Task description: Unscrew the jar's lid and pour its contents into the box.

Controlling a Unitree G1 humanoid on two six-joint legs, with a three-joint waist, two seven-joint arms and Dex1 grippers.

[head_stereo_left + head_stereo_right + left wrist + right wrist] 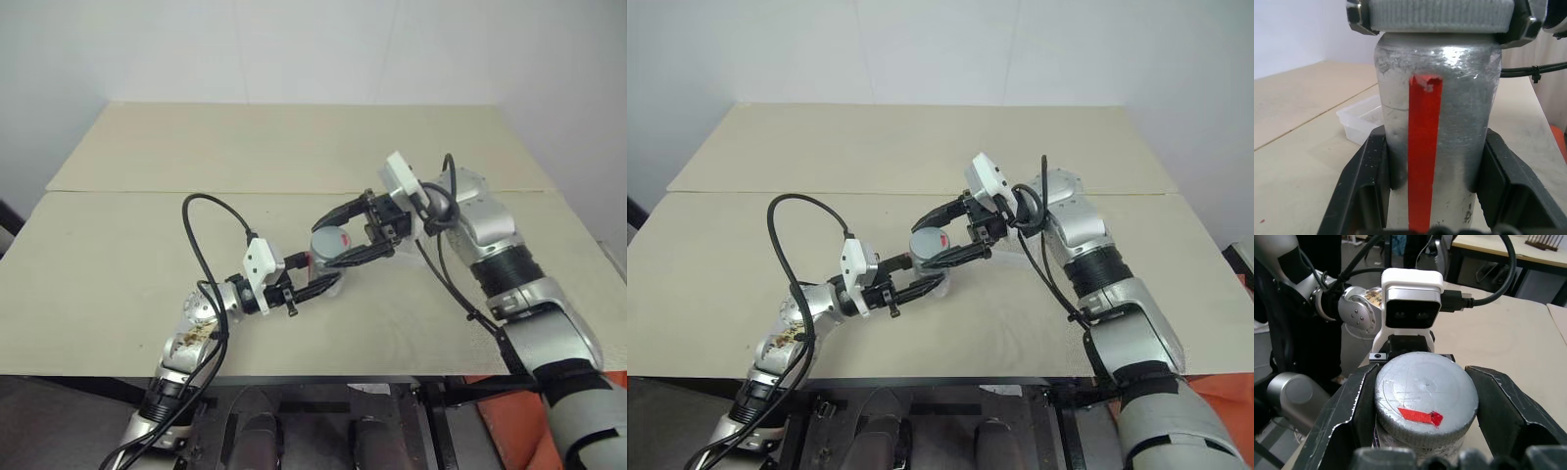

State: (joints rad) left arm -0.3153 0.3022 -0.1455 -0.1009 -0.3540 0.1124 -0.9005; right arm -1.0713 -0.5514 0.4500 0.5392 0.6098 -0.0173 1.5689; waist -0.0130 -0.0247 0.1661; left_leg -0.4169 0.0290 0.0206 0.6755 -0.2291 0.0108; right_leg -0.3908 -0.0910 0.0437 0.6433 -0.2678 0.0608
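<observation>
Beige tabletop (pixel 118 294) below; the jar (pixel 1435 122) is held above it, body clamped by the left gripper (pixel 315 284), lid (pixel 1425 399) clamped by the right gripper (pixel 355 235); unscrewing is judged underway; the clear box (pixel 1359 120) waits to the right of the jar.

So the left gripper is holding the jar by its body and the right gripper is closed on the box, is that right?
Not quite. The left gripper does hold the jar by its body, but the right gripper is closed on the lid, not the box; the right wrist view shows it.
</observation>
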